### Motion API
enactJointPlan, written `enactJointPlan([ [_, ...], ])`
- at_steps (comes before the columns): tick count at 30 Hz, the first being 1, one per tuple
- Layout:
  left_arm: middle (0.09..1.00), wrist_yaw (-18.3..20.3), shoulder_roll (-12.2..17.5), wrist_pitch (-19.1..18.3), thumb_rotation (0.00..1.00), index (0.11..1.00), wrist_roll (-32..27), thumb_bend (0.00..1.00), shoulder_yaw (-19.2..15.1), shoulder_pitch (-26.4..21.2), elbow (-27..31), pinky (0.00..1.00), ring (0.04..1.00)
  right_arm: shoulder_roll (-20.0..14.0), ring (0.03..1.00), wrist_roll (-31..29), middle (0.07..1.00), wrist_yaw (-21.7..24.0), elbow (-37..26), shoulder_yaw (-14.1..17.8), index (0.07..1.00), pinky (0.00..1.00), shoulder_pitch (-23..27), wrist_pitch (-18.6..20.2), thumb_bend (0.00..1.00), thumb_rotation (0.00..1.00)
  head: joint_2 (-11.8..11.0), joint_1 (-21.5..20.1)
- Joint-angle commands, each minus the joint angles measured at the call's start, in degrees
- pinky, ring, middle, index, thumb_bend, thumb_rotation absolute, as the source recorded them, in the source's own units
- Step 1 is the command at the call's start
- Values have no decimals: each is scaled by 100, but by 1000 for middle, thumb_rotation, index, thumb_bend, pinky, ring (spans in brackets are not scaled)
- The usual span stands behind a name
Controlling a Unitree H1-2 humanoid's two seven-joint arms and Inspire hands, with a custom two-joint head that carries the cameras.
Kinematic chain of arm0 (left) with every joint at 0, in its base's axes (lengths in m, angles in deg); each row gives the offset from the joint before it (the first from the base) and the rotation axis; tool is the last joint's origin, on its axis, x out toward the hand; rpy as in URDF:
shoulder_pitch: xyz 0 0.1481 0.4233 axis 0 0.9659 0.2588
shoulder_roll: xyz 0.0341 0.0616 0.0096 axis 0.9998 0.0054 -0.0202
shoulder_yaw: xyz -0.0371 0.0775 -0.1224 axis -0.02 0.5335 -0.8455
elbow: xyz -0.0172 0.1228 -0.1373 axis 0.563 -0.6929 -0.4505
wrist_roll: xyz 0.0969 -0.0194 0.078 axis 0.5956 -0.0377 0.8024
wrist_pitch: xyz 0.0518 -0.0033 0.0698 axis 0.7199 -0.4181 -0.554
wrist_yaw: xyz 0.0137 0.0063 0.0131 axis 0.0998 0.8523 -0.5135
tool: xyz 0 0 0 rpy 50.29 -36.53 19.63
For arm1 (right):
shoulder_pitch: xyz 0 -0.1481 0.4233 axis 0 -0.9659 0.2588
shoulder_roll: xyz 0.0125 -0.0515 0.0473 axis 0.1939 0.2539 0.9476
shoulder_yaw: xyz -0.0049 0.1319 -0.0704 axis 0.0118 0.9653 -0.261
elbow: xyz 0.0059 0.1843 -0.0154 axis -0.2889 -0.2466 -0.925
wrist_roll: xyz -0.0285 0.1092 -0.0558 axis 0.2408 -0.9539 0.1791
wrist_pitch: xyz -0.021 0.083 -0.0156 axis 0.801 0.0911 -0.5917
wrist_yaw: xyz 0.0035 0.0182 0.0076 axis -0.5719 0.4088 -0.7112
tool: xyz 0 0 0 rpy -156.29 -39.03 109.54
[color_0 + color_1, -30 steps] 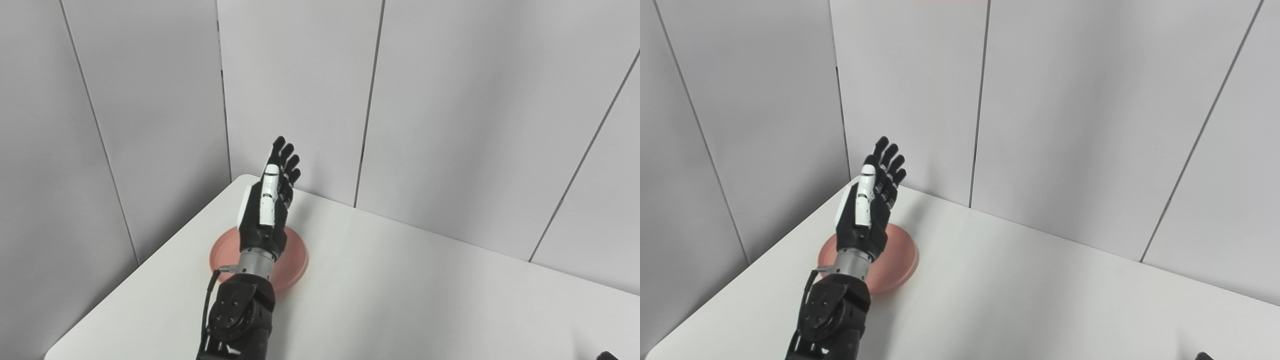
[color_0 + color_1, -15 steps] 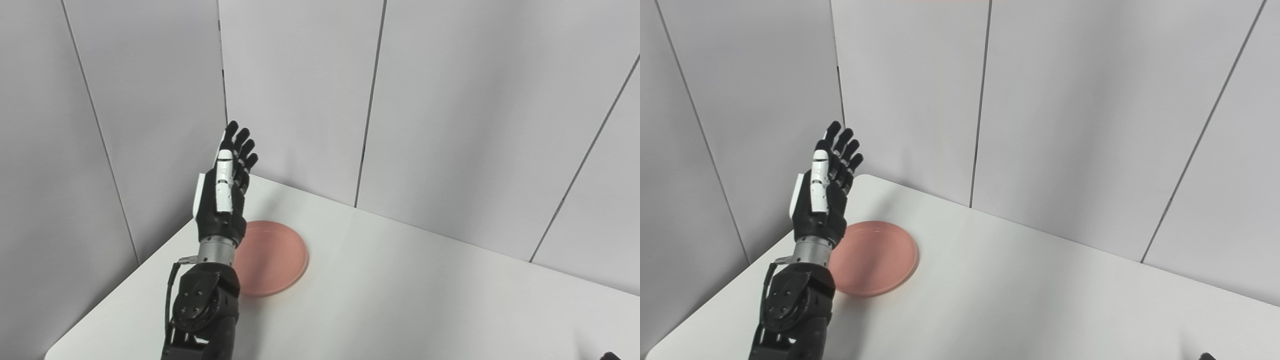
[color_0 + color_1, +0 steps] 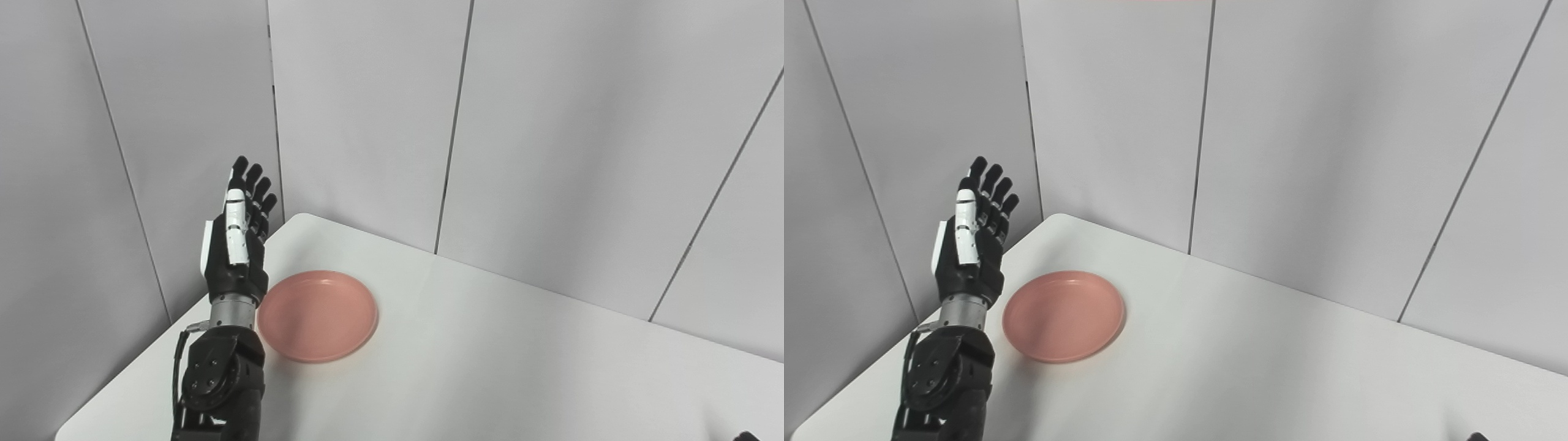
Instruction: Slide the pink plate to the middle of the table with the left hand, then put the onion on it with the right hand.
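Item, nearest: left forearm, black, rising from the bottom edge at about 7 o'clock of the table (image 3: 490,380).

Item: left hand (image 3: 236,251), held upright on edge, fingers (image 3: 248,184) straight and slightly spread, holding nothing. It stands over the table's left border, clear of the plate's rim — just beside it, not touching as far as I can judge.

Item: pink plate (image 3: 317,315), round and shallow, so no long axis to speak of. It lies flat near the table's far-left corner, empty, at roughly 3 to 4 o'clock from the hand. The table's middle lies beyond it along that line, so the hand looks set on the outer side for a sideways push.

Item: right hand — only a dark sliver at the bottom-right corner (image 3: 1475,436); whether its fingers are apart or closed cannot be told. The left hand is far the nearer to the plate.

Item: onion — not in either view.

Note on views: the right eye view shows a wider strip of bare table between wrist and plate rim; in the left eye view the two almost meet.

Item, farthest: grey wall panels (image 3: 551,122).
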Motion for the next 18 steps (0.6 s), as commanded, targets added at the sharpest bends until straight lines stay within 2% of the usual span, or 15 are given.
enactJointPlan([
  [1, 971, -52, 98, 233, 1000, 958, 15, 432, -2, -96, 47, 959, 970, -21, 858, -4, 883, 23, 71, 1, 819, 701, -16, 93, 835, 810, 3, 1],
  [5, 957, -76, 109, 194, 1000, 944, 56, 422, 33, -67, 12, 948, 956, -46, 849, -30, 875, 61, 114, 22, 808, 684, 3, 2, 860, 816, 18, 34],
  [8, 955, -145, 95, 217, 1000, 940, 59, 422, 8, -68, -105, 949, 958, -33, 847, -6, 876, 13, 51, 29, 810, 681, -23, 85, 851, 823, 32, 42],
  [12, 970, -169, 121, 300, 1000, 948, 91, 430, -30, -21, -258, 966, 972, -43, 874, -31, 896, 26, -45, 16, 829, 731, -41, 186, 850, 823, 50, 66],
  [18, 989, -163, 149, 412, 1000, 967, -29, 430, -130, 30, -424, 984, 990, -104, 867, -55, 890, 101, 116, 37, 821, 734, -5, 18, 874, 828, 65, 84],
])
